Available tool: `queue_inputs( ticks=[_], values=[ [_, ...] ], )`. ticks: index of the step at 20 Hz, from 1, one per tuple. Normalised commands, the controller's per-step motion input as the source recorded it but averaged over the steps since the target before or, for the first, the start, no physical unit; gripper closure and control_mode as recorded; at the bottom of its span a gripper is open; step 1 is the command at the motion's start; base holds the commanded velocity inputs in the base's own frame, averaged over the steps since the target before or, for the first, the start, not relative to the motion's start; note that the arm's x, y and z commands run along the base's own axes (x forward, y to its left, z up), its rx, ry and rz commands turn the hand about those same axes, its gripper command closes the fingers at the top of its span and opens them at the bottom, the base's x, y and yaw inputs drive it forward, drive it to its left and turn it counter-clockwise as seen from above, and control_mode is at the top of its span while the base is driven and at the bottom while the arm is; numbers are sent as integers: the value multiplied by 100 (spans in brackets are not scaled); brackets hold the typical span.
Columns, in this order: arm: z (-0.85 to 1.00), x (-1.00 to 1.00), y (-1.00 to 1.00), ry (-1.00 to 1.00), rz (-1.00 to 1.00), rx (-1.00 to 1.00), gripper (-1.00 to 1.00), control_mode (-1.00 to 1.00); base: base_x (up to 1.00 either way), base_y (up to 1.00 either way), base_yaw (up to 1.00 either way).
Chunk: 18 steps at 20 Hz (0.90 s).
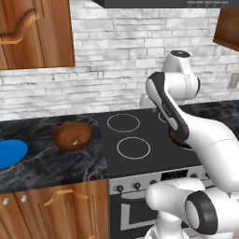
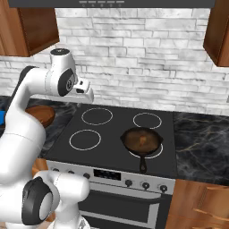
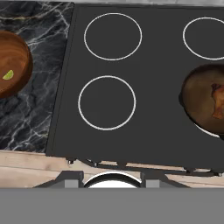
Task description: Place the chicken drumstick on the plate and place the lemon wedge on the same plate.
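Observation:
The chicken drumstick (image 2: 142,141) lies in a dark skillet (image 2: 134,144) on the stove's front right burner; in the hand view the drumstick (image 3: 217,103) is cut off by the right edge. The lemon wedge (image 1: 73,141) sits inside a wooden bowl (image 1: 72,136) on the counter left of the stove, and the hand view shows the lemon wedge (image 3: 8,75) too. The blue plate (image 1: 9,154) rests at the counter's far left. My gripper (image 2: 88,95) hangs high over the stove's left burners, open, holding nothing.
The black stovetop (image 3: 109,57) has bare burner rings on its left side. Dark marble counter (image 1: 46,163) runs to the left and the counter (image 2: 201,143) continues to the right. Wooden cabinets hang above, and a brick wall stands behind.

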Motion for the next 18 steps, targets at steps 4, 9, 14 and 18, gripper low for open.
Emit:
queue_inputs(
  ticks=[4, 9, 14, 18],
  values=[
    [-5, -2, -4, 0, 0, 0, -100, -100, 0, 0, 0],
    [-14, -5, -35, 0, 0, 8, -100, -100, 0, 0, 0],
    [-21, 0, -49, 5, 0, 0, -100, -100, 0, 0, 0],
    [-23, 9, -46, 6, 0, -2, -100, -100, 0, 0, 0]
  ],
)
